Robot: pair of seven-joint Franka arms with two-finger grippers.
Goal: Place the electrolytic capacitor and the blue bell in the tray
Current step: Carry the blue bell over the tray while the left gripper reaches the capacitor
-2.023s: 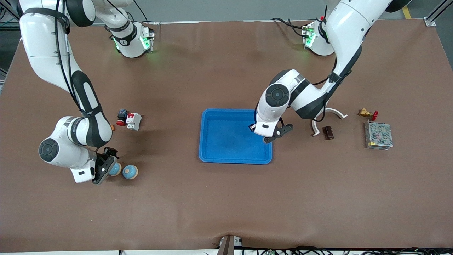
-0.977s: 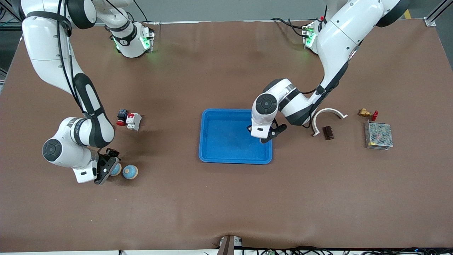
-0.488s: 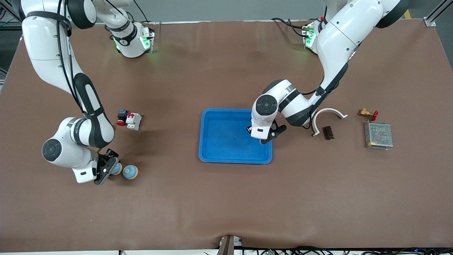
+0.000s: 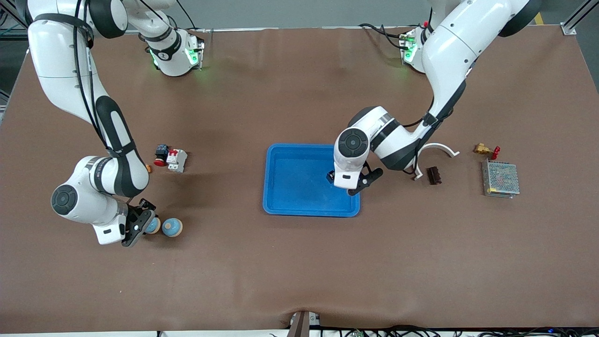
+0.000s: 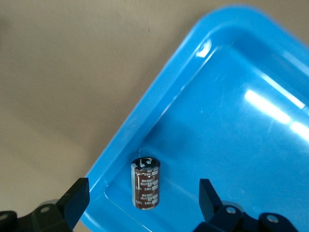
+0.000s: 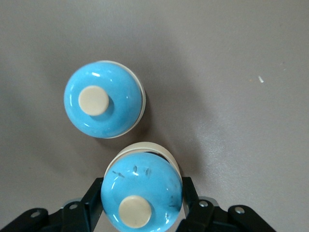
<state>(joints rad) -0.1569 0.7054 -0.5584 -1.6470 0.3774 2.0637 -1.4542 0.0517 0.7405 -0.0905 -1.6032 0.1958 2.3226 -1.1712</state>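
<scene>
The blue tray [image 4: 299,206] lies mid-table. A dark brown electrolytic capacitor [image 5: 146,188] lies on its side in it near a corner, beside the rim [image 5: 145,116]. My left gripper [image 4: 345,185] hovers over that end of the tray. It is open in the left wrist view [image 5: 143,194], with the fingers wide apart on either side of the capacitor and not touching it. My right gripper [image 4: 139,224] is low at the right arm's end of the table. Its fingers [image 6: 91,203] press both sides of a blue bell [image 6: 141,193], which also shows in the front view [image 4: 152,225].
A second blue bell [image 4: 171,227] stands right beside the held one [image 6: 105,100]. A red-and-white breaker [image 4: 176,160] and a red push button [image 4: 160,154] lie farther off. A white curved piece [image 4: 435,150], a brown block [image 4: 434,175], a brass valve [image 4: 484,150] and a mesh-covered box [image 4: 500,179] lie at the left arm's end.
My left hand stayed over the tray's end and came down a little. My right arm shifted slightly, and the bell between its fingers stays in place.
</scene>
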